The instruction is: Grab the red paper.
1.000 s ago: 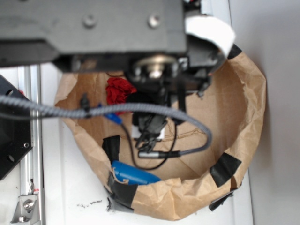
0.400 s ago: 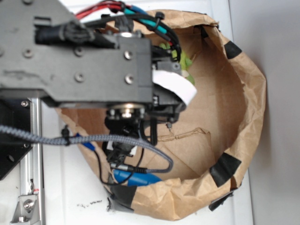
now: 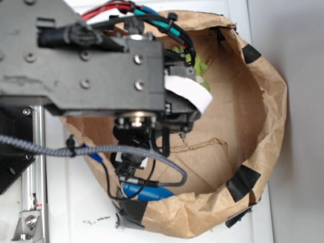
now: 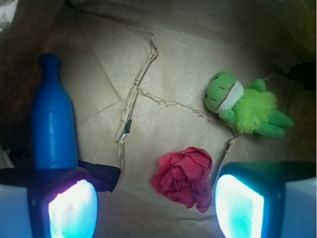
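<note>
My gripper [image 4: 156, 210] is spread wide, holding nothing. The crumpled, rose-like red paper wad [image 4: 184, 177] lies on the brown paper bag floor [image 4: 173, 74] between my fingers, nearer the right one — fuzzy green plush frog [image 4: 245, 105] beyond it, smooth blue plastic bottle [image 4: 53, 119] along the left wall.

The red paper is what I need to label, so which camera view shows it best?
The wrist view. There the red paper lies in full sight on the brown bag floor, between the open gripper fingers, nearer the right one. In the exterior view the arm covers that part of the bag, so no red paper shows.
</note>
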You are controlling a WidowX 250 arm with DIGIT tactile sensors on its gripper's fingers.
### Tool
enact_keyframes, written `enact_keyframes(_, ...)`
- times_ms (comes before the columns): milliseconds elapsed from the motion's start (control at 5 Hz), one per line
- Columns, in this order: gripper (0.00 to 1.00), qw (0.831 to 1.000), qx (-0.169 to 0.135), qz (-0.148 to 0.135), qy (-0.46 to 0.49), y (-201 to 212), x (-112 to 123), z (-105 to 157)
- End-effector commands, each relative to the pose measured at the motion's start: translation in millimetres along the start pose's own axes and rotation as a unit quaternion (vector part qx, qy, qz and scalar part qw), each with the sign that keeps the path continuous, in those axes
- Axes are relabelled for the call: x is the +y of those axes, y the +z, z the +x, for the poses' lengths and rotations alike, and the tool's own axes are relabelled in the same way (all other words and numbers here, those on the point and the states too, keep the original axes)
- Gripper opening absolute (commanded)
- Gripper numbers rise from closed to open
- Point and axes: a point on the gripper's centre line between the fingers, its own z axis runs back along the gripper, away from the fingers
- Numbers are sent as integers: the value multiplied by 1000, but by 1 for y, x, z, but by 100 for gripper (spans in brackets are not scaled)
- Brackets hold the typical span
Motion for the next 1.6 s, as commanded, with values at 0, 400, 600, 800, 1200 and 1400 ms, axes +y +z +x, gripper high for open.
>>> enact_keyframes(0, 100, 999, -21, 31, 9, -15, 7, -8)
enact_keyframes(400, 100, 998, -36, 20, 54, -9, 47, -22)
enact_keyframes(600, 100, 997, -37, 11, 63, -3, 51, -15)
enact_keyframes(800, 100, 998, -27, 19, 56, -11, 46, -10)
enact_keyframes(1200, 100, 998, -8, 14, 55, -45, 40, -6)
enact_keyframes(1400, 100, 998, -21, 12, 56, -62, 36, 3)
